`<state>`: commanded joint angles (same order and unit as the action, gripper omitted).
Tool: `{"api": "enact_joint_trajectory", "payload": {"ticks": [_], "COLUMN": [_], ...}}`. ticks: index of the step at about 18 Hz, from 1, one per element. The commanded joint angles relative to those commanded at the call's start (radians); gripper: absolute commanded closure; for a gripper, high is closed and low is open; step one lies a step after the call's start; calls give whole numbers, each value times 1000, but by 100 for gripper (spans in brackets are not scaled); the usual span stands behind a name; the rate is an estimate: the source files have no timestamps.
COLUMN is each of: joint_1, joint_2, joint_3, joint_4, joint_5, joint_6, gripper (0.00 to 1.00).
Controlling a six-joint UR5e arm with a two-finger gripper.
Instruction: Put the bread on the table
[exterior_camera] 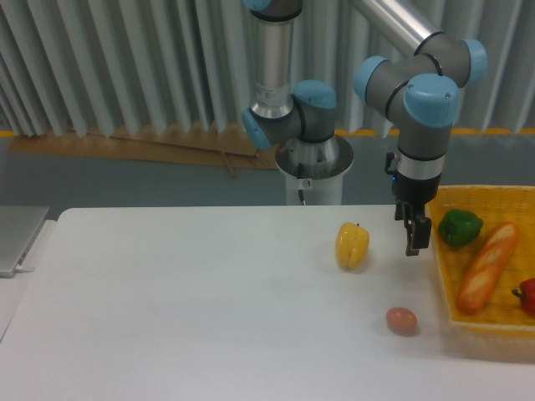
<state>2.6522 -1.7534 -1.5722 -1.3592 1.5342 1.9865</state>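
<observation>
The bread point(487, 266), a long orange-golden baguette with pale slashes, lies diagonally inside the yellow woven basket point(485, 331) at the right edge. My gripper point(415, 239) hangs pointing down over the white table point(201, 309), just left of the basket's left rim and apart from the bread. Nothing is between its fingers. From this side angle I cannot make out whether the jaws are open or shut.
A yellow pepper point(352, 245) stands on the table left of the gripper. A small brown egg point(401, 319) lies left of the basket. A green pepper point(460, 227) and part of a red item point(527, 296) share the basket. A grey object point(17, 238) sits at far left.
</observation>
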Motion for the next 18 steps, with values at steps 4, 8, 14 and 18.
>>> {"api": "enact_joint_trajectory", "payload": {"ticks": [4, 8, 14, 18], "joint_1": [-5, -5, -8, -8], "joint_2": [0, -2, 11, 14], "joint_3": [0, -2, -14, -35], "joint_4": [-1, 5, 11, 12], "joint_5": [10, 12, 24, 17], "joint_6": [6, 6, 5, 6], "gripper": [0, 0, 0, 0]}}
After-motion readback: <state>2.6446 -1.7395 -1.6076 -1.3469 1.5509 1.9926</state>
